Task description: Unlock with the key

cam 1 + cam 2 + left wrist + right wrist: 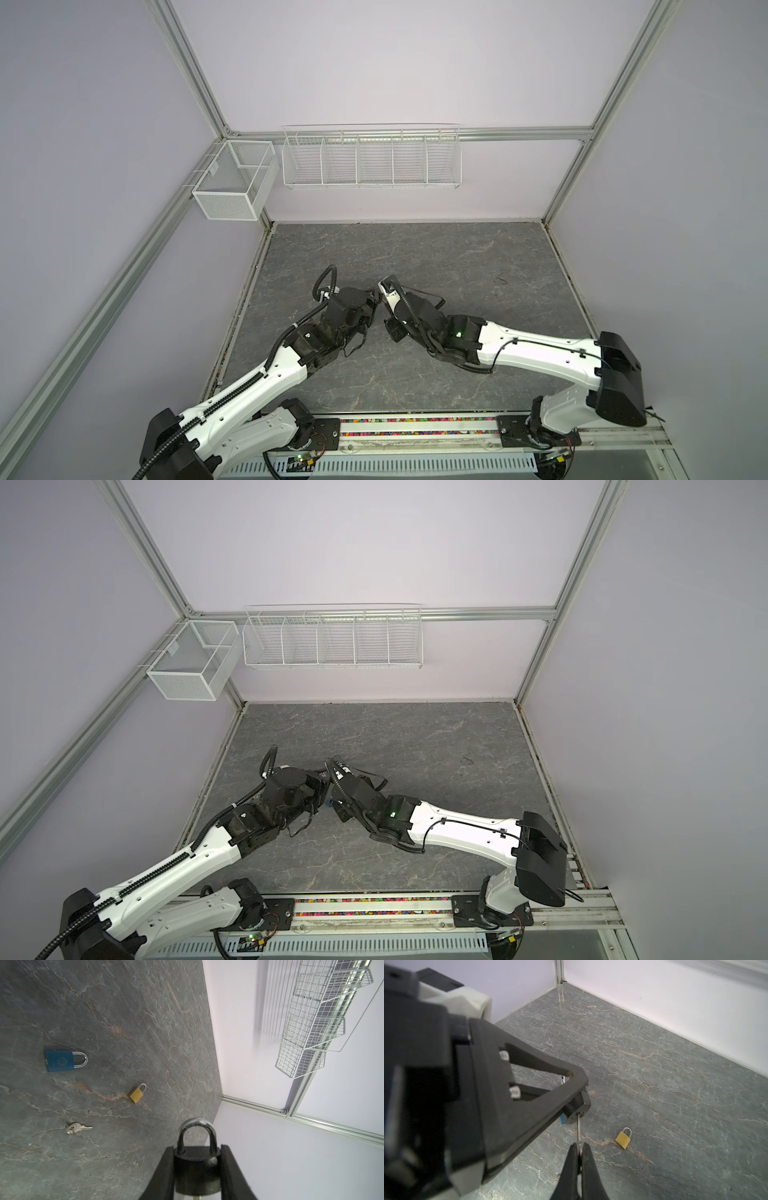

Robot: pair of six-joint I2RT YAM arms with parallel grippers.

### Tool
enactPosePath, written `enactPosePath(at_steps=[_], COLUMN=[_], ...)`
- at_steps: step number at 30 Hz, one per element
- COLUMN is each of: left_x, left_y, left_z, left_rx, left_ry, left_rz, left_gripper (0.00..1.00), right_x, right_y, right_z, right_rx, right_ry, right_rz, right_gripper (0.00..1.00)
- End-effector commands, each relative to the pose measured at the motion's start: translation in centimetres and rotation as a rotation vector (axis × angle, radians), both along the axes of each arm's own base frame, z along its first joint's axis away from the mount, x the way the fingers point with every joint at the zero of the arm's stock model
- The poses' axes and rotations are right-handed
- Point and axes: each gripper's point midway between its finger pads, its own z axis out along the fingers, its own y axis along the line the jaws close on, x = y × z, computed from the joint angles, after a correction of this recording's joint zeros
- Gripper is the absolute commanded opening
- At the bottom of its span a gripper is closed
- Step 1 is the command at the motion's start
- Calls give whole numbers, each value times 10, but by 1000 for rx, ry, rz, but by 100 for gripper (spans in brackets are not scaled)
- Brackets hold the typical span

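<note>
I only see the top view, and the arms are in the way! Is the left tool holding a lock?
Observer: Yes. The left wrist view shows the left tool clamped on a black padlock, and its shackle looks shut.
Operator: Where's the key?
Observer: In the right wrist view, the right tool pinches a key whose blade goes into the bottom of that padlock.
Operator: Any other locks?
Observer: Two lie loose on the table: a blue padlock and a small brass padlock.
</note>
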Motion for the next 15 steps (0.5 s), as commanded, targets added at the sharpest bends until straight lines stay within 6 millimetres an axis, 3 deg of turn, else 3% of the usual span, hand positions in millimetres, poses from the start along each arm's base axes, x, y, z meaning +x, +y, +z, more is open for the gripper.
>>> enactPosePath(at_steps=[1,10,15], left_x=[-23,-27,-24], left_y=[-32,-30,-28], left_z=[27,27,32], left_rx=[-104,-114,-79], left_ry=[-10,-12,-42], left_rz=[-185,-193,-192], left_gripper=[0,0,0], right_x=[-13,-16,-15], right_y=[23,19,25], right_z=[38,44,52], right_rx=[91,68,215], right_ry=[-119,-175,12], right_rz=[135,158,110], right_gripper=[7,7,7])
